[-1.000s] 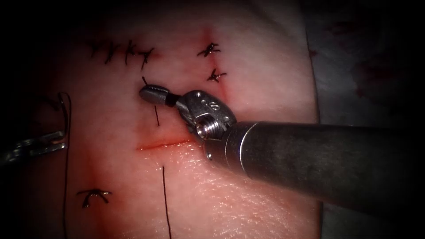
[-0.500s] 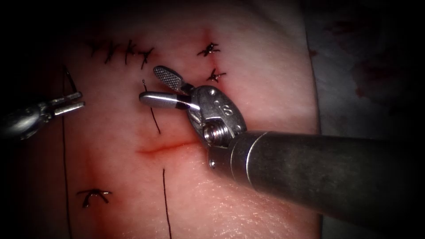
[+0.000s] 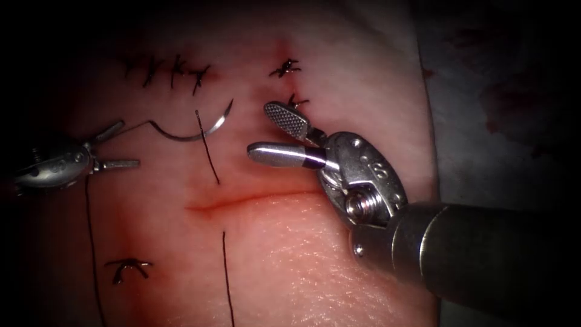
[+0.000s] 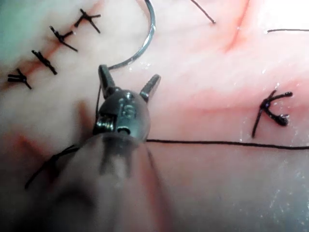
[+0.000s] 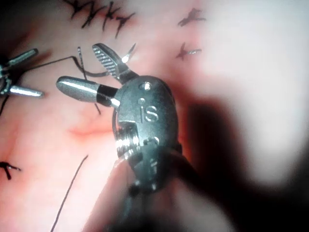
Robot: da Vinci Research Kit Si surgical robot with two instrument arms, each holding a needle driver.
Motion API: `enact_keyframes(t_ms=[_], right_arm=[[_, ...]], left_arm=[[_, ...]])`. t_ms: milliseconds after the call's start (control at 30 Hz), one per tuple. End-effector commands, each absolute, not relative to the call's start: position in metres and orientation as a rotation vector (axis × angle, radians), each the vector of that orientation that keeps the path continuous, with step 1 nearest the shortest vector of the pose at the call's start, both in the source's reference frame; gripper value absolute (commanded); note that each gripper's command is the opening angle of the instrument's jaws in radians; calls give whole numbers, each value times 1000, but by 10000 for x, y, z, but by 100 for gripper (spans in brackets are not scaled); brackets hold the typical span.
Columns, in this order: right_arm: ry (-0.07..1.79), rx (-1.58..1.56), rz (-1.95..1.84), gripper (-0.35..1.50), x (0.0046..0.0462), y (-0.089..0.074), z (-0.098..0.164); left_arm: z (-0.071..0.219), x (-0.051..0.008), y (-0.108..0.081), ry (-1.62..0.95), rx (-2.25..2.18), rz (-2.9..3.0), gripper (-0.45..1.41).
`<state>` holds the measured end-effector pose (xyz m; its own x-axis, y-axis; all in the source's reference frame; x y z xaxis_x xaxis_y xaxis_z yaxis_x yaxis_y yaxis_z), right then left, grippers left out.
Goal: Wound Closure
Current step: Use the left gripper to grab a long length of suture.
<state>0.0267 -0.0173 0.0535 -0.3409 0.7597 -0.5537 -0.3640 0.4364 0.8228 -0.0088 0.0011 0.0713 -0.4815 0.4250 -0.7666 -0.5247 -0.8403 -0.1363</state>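
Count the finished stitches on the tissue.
7 stitches: four in a row upper left, two upper middle, one lower left; the dark left edge may hide more. Left end effector and right end effector are open, empty; the needle lies on the tissue above the cut.

Your tissue [image 3: 339, 254] lies on a grey cloth [image 3: 502, 91]; on the tissue rest the needle [image 3: 193, 134] and loose thread [image 3: 227, 272].

Black thread [image 3: 207, 148], pink tissue [image 3: 290, 266], silver needle [image 3: 193, 134]
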Motion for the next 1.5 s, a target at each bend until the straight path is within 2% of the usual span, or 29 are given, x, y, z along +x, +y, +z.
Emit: enact_keyframes(t_ms=[33,100,200,267,400,467,500,833,1133,1500], right_arm=[[1512,363,1197,136,268,-177,544],[1510,362,1187,133,263,-183,550],[1496,348,1183,133,258,-190,559],[1486,343,1177,133,256,-194,564],[1471,334,1168,133,248,-202,574],[1469,325,1161,133,244,-205,576],[1467,322,1160,133,240,-206,577],[1467,322,1157,133,237,-209,578],[1464,321,1156,133,236,-211,578],[1464,323,1153,133,234,-214,576]], left_arm=[[714,-93,12,146,-1154,2298,88],[700,-95,11,123,-1154,2287,103],[677,-99,10,93,-1151,2277,113],[661,-101,9,79,-1152,2282,113],[625,-110,-10,110,-1211,2390,100],[612,-119,-25,115,-1272,2428,86],[600,-131,-43,152,-1331,2484,73],[574,-191,-101,299,-1517,2712,41],[565,-240,-125,431,-1660,2832,43],[584,-271,-159,347,-1682,3037,46]])
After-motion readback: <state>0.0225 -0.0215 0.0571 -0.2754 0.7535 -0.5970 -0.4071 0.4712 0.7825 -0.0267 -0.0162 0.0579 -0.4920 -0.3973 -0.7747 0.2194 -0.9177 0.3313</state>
